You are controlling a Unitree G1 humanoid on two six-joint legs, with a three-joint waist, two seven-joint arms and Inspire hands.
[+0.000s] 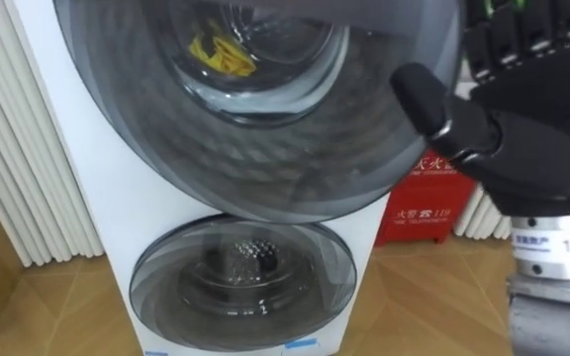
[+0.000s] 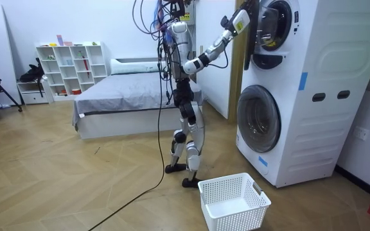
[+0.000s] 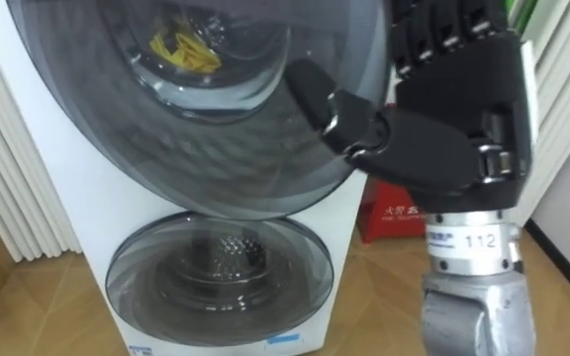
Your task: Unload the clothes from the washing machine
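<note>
A yellow cloth (image 1: 221, 54) lies inside the upper drum and shows through the round glass of the upper washer door (image 1: 265, 158). My right hand (image 1: 532, 138) is raised at that door's right edge. Its thumb side faces me, its fingers point straight up and its thumb reaches left across the door's rim; the hand is open and holds nothing. In the room view I stand on the wooden floor in front of the stacked white machines (image 2: 313, 90), one arm lifted so the right hand (image 2: 239, 20) is at the upper door.
The lower machine's round door (image 1: 240, 282) is closed. A red box (image 1: 428, 203) stands on the floor right of the machines and a white pleated panel is on their left. A white laundry basket (image 2: 233, 202) sits by my feet, and a bed (image 2: 127, 96) is behind me.
</note>
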